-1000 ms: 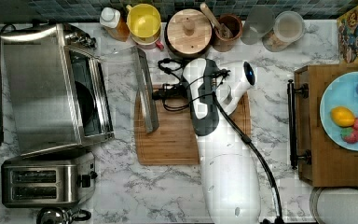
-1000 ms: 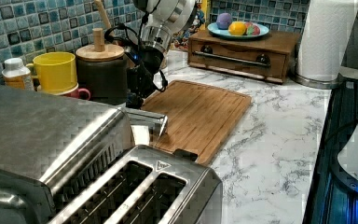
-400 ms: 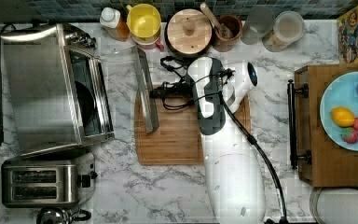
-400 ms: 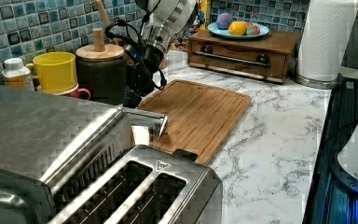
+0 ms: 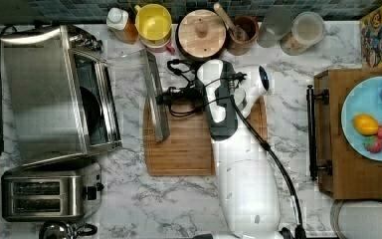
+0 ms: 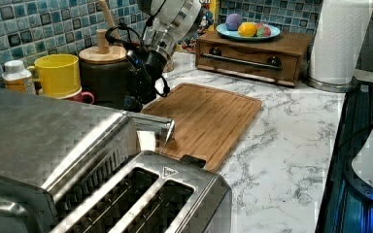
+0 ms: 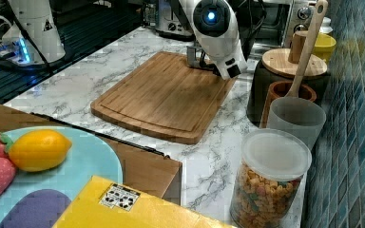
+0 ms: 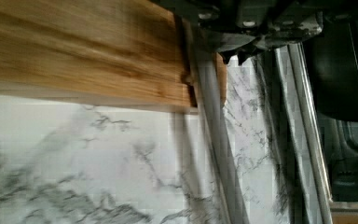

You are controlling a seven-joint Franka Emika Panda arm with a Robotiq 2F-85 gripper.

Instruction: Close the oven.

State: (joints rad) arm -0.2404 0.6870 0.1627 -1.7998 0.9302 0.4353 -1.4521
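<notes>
Top view, read left to right. At the counter's left edge stands the oven, with its glass door dropped flat. The door's bar handle overhangs the left edge of the cutting board, which lies mid-counter. I have brought the gripper right up against that handle, low and level with it, since I judge the door must be lifted from its free edge. The wrist view puts the handle just below the fingertips; whether they are spread or pinched I cannot tell, and contact looks likely but unconfirmed. A toaster sits at the counter's front-left corner. A fruit plate rests on a wooden box at the right edge, clear of the swing.
</notes>
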